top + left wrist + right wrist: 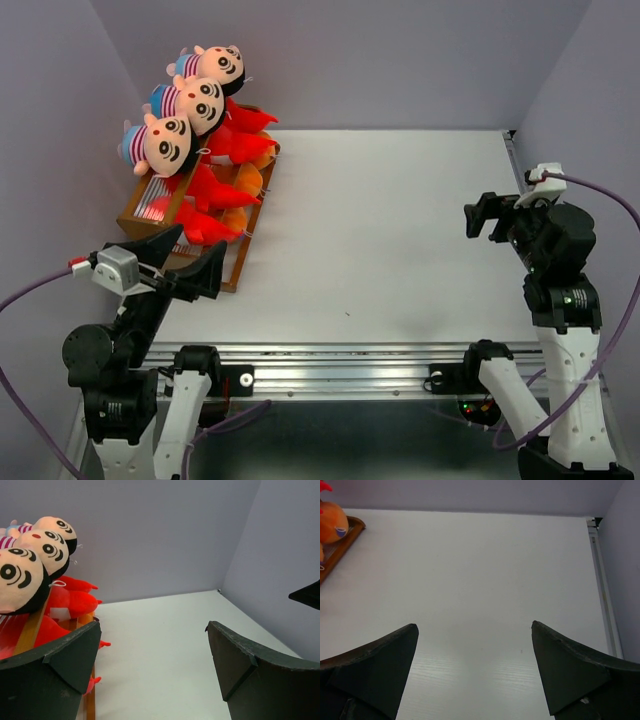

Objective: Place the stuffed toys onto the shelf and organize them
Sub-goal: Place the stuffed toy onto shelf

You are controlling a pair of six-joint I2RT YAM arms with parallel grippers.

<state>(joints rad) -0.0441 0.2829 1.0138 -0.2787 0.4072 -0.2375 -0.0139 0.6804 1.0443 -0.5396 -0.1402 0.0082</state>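
The left gripper [190, 262] hung empty, jaws wide apart, just beside the near corner of the shelf [137, 217]. The right gripper [487, 218], also spread and empty, hovered well apart over the worktop [380, 230]. Every one of the stuffed toys [195, 102] in view sat on the shelf. Placing looked done; the next move probably called only for straightening rows.

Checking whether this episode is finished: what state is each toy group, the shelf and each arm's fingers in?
Doll heads: three in a row on the top tier.
Red toys: lying on lower tiers.
Orange toys: on lower tiers, beside the red ones.
Shelf: upright, loaded.
Left fingers: wide open, empty.
Right fingers: wide open, empty.
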